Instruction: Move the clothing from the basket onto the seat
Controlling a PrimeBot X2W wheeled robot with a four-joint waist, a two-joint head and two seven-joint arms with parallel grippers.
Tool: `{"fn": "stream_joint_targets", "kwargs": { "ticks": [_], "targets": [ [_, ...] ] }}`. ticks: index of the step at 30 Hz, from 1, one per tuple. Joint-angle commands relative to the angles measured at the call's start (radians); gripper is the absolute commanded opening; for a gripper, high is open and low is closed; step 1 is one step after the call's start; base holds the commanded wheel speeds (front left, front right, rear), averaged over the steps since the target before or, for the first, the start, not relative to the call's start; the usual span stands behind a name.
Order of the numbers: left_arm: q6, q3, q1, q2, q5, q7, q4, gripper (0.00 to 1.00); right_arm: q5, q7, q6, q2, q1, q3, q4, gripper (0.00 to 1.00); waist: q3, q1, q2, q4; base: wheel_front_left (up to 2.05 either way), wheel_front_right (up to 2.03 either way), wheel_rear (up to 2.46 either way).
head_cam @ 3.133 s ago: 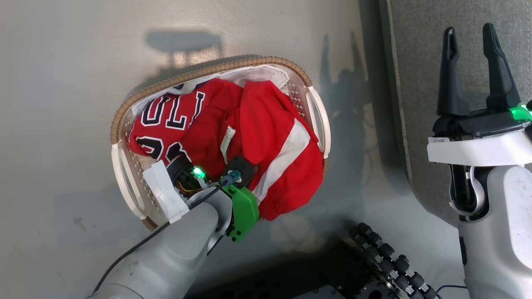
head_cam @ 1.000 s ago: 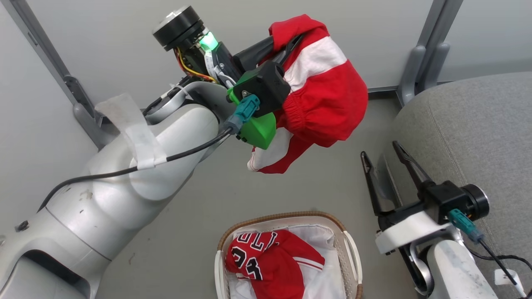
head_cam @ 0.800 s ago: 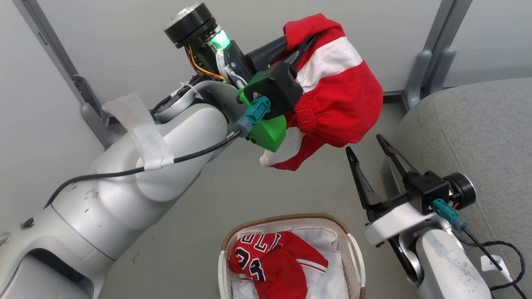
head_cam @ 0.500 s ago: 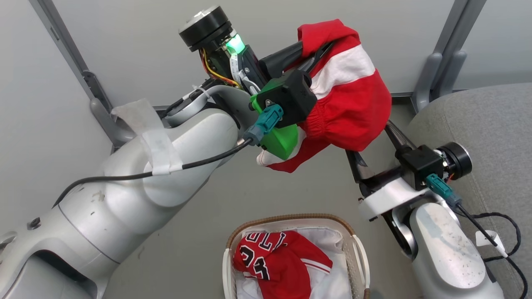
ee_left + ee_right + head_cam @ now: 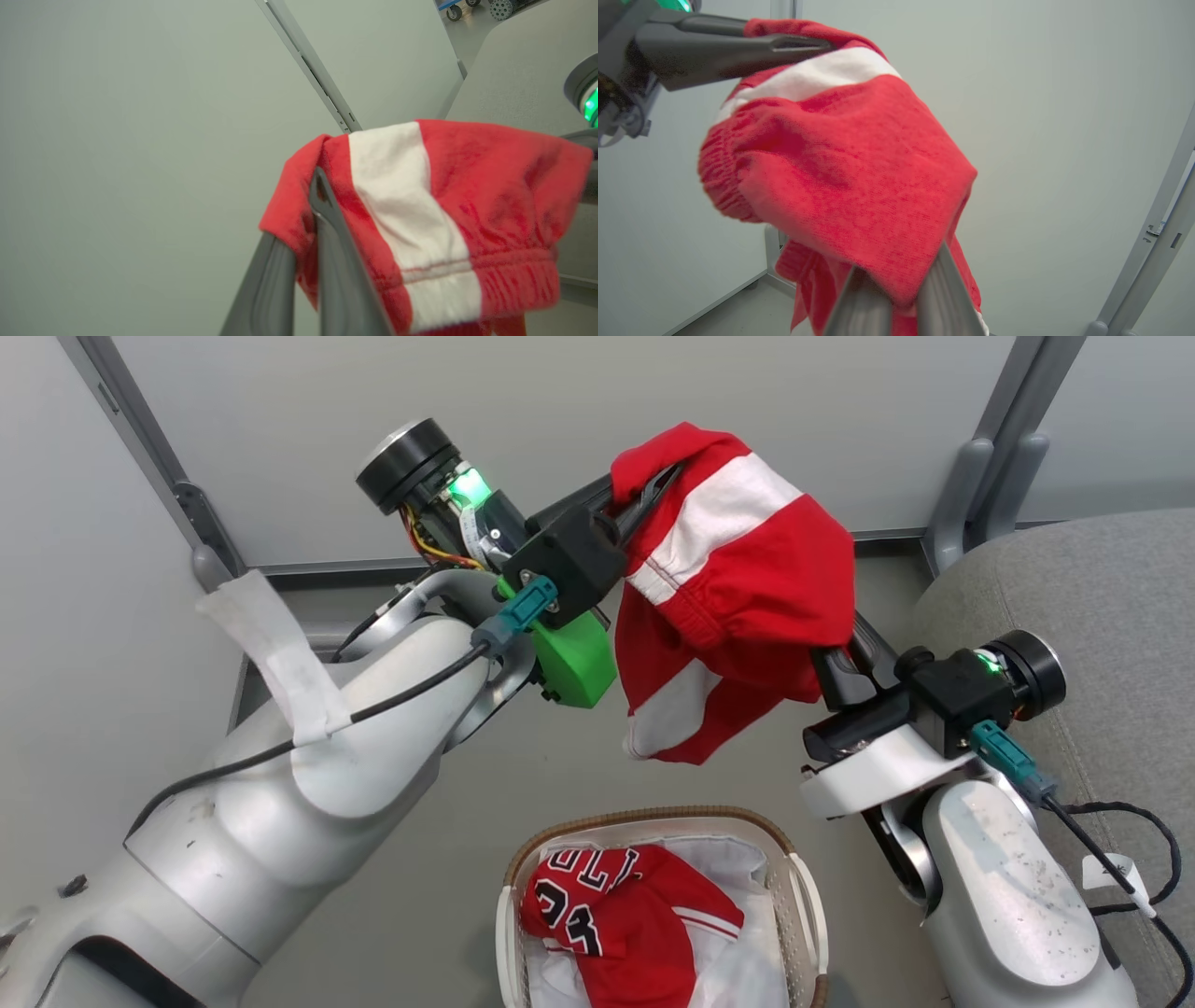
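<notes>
Left gripper [image 5: 653, 490]: fingers together, clamped on the shorts [image 5: 747, 569] at a red fold right next to the broad white stripe. Left wrist view confirms it: the two fingers are pressed side by side with cloth wrapped over them.

Right gripper [image 5: 845, 658]: also closed, pinching the opposite red edge of the same shorts. Right wrist view shows fabric caught between its two fingers near the tips. In head view the tips are hidden under cloth.

So both grippers hold the shorts, which are in the air above the basket [image 5: 644, 817] and clear of its rim. The elastic waistband is bunched in the middle, and a white-striped leg hangs down toward the basket.

Jersey [image 5: 625, 919] lies inside the basket on its left side, crumpled, with black white-edged letters and numbers facing up. White sheet [image 5: 747, 868] lines the basket, under and right of the jersey.

Basket stands on the grey floor [image 5: 439, 821]. Seat [image 5: 1074, 597] is right of the basket and further back, with the right forearm between them. Pale wall panels [image 5: 560, 411] stand beyond the basket, behind the shorts.
</notes>
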Motion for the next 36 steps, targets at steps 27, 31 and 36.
{"fn": "stream_joint_targets", "kwargs": {
  "ticks": [27,31,36],
  "targets": [
    [0.000,0.333,0.586,-0.125,-0.072,-0.073,0.007,1.00,-0.009,-0.005,-0.001,-0.004,0.121,-0.193,-0.068,0.00,0.032,0.0001,0.0087,-0.004,0.00,0.00,0.00],
    [-0.014,0.367,0.630,-0.142,-0.036,-0.073,0.009,1.00,-0.006,-0.005,-0.001,-0.004,0.137,-0.211,-0.067,0.00,0.032,0.0001,0.0087,-0.011,0.00,0.00,0.00],
    [-0.027,0.401,0.662,-0.162,-0.010,-0.073,0.010,1.00,0.019,-0.005,-0.001,-0.005,0.151,-0.265,-0.069,0.00,0.036,0.0001,0.0087,-0.031,0.00,0.00,0.00]
  ]
}}
